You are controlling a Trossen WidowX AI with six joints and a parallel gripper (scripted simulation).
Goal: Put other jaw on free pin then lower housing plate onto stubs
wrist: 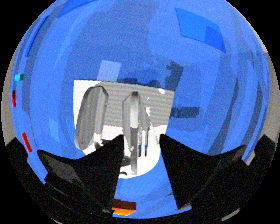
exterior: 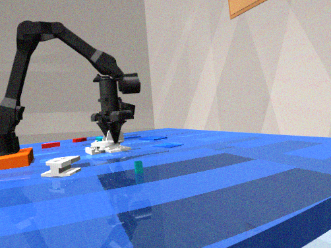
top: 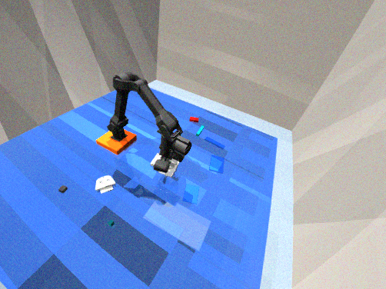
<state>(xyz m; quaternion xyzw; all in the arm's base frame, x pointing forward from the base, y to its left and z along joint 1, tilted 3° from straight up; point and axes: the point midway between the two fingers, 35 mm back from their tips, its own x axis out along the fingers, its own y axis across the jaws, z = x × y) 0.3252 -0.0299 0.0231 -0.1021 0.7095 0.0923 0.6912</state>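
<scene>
My gripper (exterior: 110, 138) (wrist: 142, 137) is shut on the upright fin of a white jaw (wrist: 134, 117), low over the white base (top: 157, 159) (exterior: 93, 150) (wrist: 160, 95). The other jaw (wrist: 91, 120) stands on the base, to the left of the held one in the wrist view. The held jaw's underside, the pin below it and the meshing of the teeth are hidden, so I cannot tell whether it is seated. The white housing plate (top: 105, 181) (exterior: 62, 162) lies on the table apart from the base, its flat top raised on a lower part.
The orange arm mount (top: 116, 143) (exterior: 16, 159) is behind the base. A small teal block (top: 111, 223) (exterior: 138, 167) and a dark block (top: 63, 189) lie near the housing plate. A red block (top: 194, 119) and a cyan bar (top: 200, 130) lie at the far side.
</scene>
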